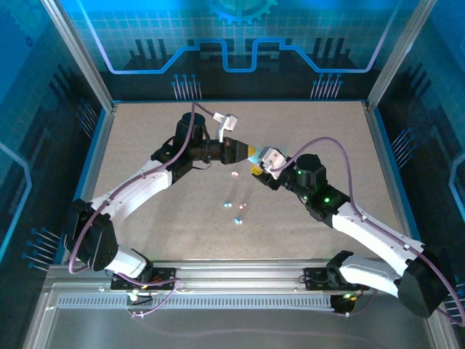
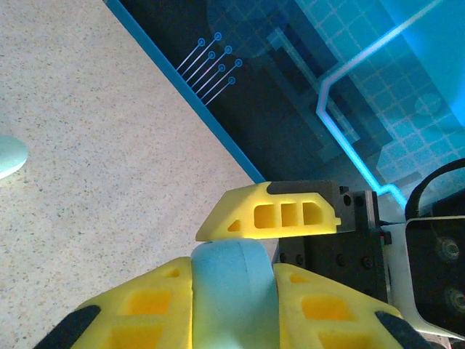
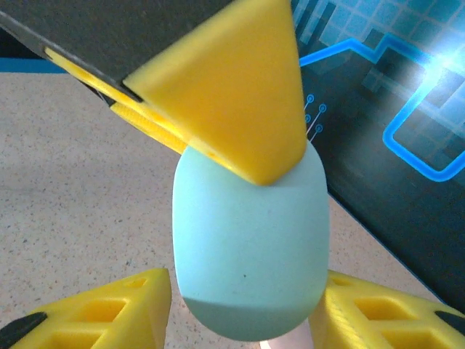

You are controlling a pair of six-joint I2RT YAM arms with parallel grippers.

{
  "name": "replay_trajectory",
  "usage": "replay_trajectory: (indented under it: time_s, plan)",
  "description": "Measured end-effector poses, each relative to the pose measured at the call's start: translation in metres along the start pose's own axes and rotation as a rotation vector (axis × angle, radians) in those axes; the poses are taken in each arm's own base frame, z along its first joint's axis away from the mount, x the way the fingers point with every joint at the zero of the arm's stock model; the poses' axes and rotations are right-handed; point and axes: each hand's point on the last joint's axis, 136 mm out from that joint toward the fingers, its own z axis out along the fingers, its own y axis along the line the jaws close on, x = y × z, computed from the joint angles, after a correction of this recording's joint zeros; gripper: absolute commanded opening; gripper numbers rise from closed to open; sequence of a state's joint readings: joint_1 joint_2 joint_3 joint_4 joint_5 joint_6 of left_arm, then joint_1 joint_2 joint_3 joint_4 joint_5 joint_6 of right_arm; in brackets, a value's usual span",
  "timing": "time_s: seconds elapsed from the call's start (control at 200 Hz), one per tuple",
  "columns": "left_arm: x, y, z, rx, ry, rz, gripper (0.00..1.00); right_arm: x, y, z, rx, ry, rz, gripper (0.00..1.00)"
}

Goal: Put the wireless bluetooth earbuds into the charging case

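Left gripper (image 2: 232,294) fingers pinch the teal case (image 2: 234,265) from 2 sides. Right gripper (image 3: 247,320) fingers press against the same case from the opposite end, 1 finger (image 2: 280,214) on each side of it. The case hangs above the middle of the table (image 1: 145,138), nearer the far edge. 4 earbuds (image 1: 234,173) lie loose on the table between the arms, toward the near edge.

A robot lab test cell: aluminium posts (image 1: 80,54) and blue circuit-print walls (image 1: 232,36) enclose a speckled surface (image 1: 327,123), with two arms (image 1: 138,189) bolted to its rail (image 1: 240,280).
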State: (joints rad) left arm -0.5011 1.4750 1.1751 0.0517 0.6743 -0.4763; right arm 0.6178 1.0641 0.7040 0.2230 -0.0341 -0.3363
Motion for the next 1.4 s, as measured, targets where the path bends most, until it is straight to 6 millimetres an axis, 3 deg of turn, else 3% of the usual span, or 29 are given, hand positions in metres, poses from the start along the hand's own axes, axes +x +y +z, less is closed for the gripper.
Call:
replay_trajectory:
  time_s: [0.225,0.39,0.525,0.6,0.735,0.991,1.196,1.401]
  plan:
    - [-0.004,-0.002,-0.002,0.013,-0.010,-0.021,0.21,-0.018,-0.008,-0.003,0.006,-0.089,0.018,0.48]
    - [-0.006,-0.003,-0.002,0.021,-0.014,-0.032,0.22,-0.019,-0.008,-0.003,-0.011,-0.100,0.035,0.45]
    - [-0.006,-0.002,-0.003,0.020,-0.014,-0.035,0.25,-0.019,-0.007,-0.001,-0.019,-0.102,0.041,0.37]
    - [-0.007,-0.001,-0.004,0.019,-0.016,-0.035,0.30,-0.020,-0.007,-0.001,-0.024,-0.107,0.043,0.35]
    - [-0.005,-0.001,-0.004,0.021,-0.010,-0.028,0.56,-0.023,-0.006,-0.002,-0.060,-0.101,0.055,0.34]
    - [0.004,-0.013,-0.017,0.048,-0.043,0.200,0.66,-0.040,-0.001,-0.005,-0.286,-0.067,0.180,0.34]
    - [0.026,-0.029,-0.035,0.109,-0.089,0.494,0.64,-0.050,0.014,-0.011,-0.517,-0.019,0.282,0.34]
    - [0.033,-0.035,-0.036,0.156,-0.070,0.619,0.54,-0.052,0.034,-0.019,-0.681,0.022,0.331,0.33]
